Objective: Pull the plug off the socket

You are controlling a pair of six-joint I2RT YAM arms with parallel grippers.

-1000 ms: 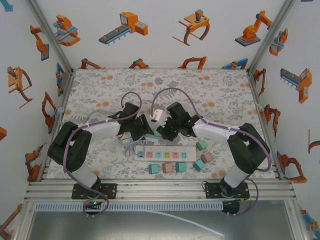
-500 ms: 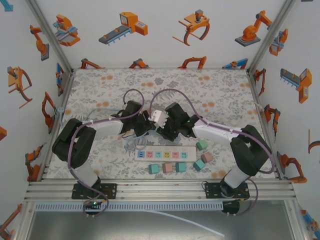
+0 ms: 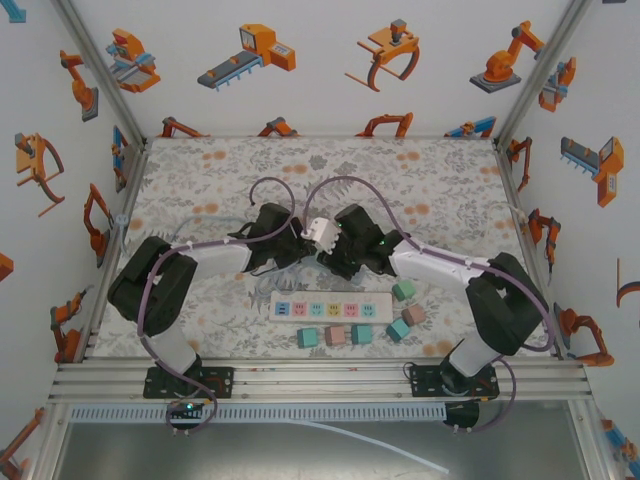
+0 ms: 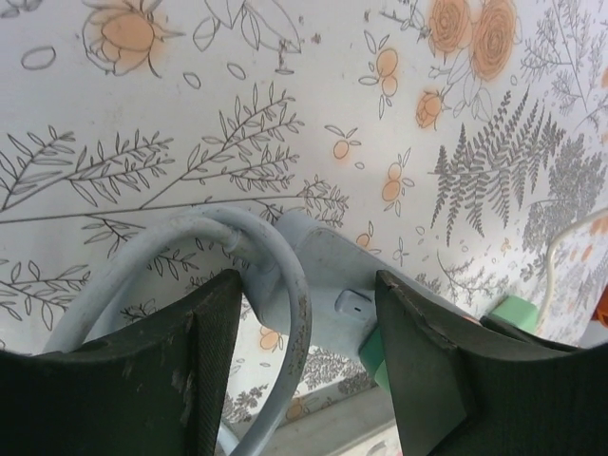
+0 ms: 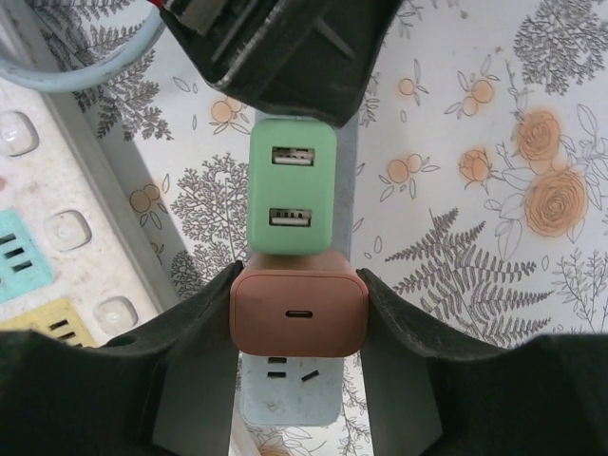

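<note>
The floral table (image 3: 200, 180) carried a white power strip (image 3: 330, 310) near its front edge. Small coloured blocks (image 3: 335, 336) sat just in front of the strip and off its right end. Behind the strip, about mid-table, the two arms met nose to nose. The left gripper (image 3: 290, 242) was on the left and the right gripper (image 3: 338, 245) on the right, close together.

Between them was the pale grey socket block (image 5: 285, 394), its long axis running straight from one gripper to the other. It looked to be held off the table, though the height was hard to judge. In the left wrist view, the left gripper's fingers were clenched across the block's cable end. The grey cable (image 4: 142, 256) looped out against the left finger.

Two chargers stood in a row on the block's face. A green charger (image 5: 293, 185) with two USB ports was nearer the left gripper. Touching it was the reddish-brown plug (image 5: 299, 313) with one small port. The right gripper was clamped on that plug, one finger flush on each side.

So the plug was already in the right gripper's hold, with no reach left to make. It stuck out of the socket face towards the right wrist. The pull would therefore probably run straight back along that gripper's own axis, square to the block's length, while the left gripper braced the block. With the green charger touching it, a slanted tug could snag.
</note>
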